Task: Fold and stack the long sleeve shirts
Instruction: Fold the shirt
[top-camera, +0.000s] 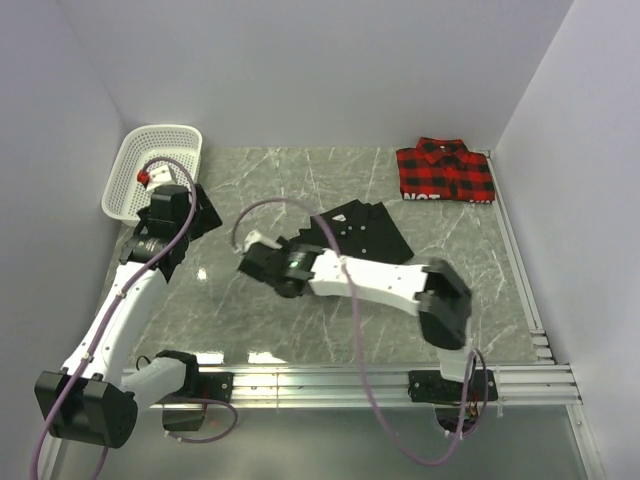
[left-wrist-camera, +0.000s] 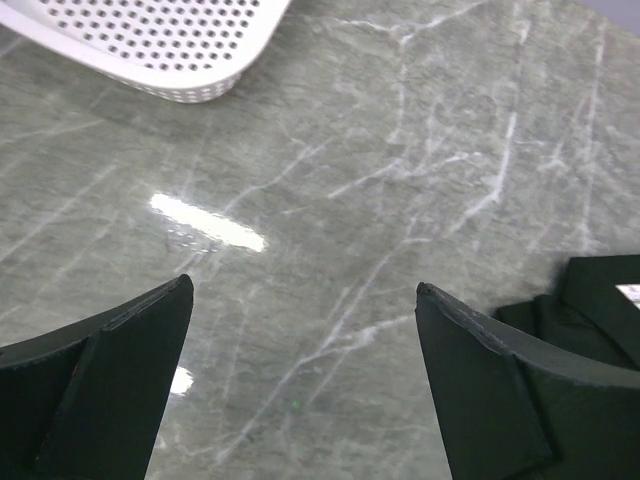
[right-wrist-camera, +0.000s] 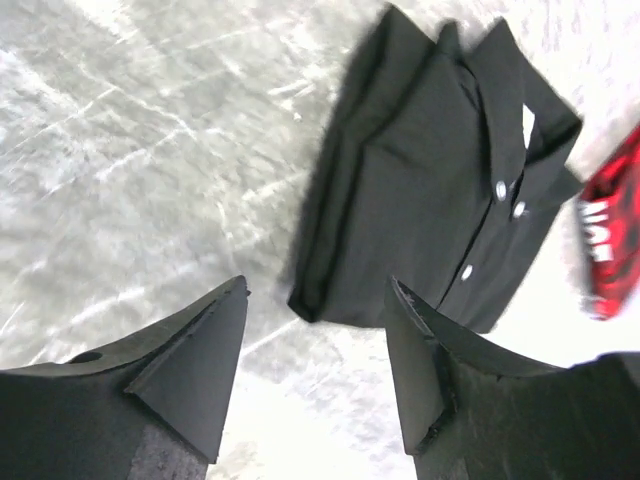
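A black long sleeve shirt lies folded on the marble table near the middle, its pale buttons facing up. The red-and-black plaid shirt lies folded in the far right corner, and its edge shows in the right wrist view. My right gripper hovers just left of the black shirt; its jaws stand open with nothing between them, and the shirt's folded corner lies just beyond the tips. My left gripper is wide open over bare table, with the black shirt off to its right.
A white mesh basket stands in the far left corner, close behind the left arm. White walls enclose the table on the left, back and right. A metal rail runs along the near edge.
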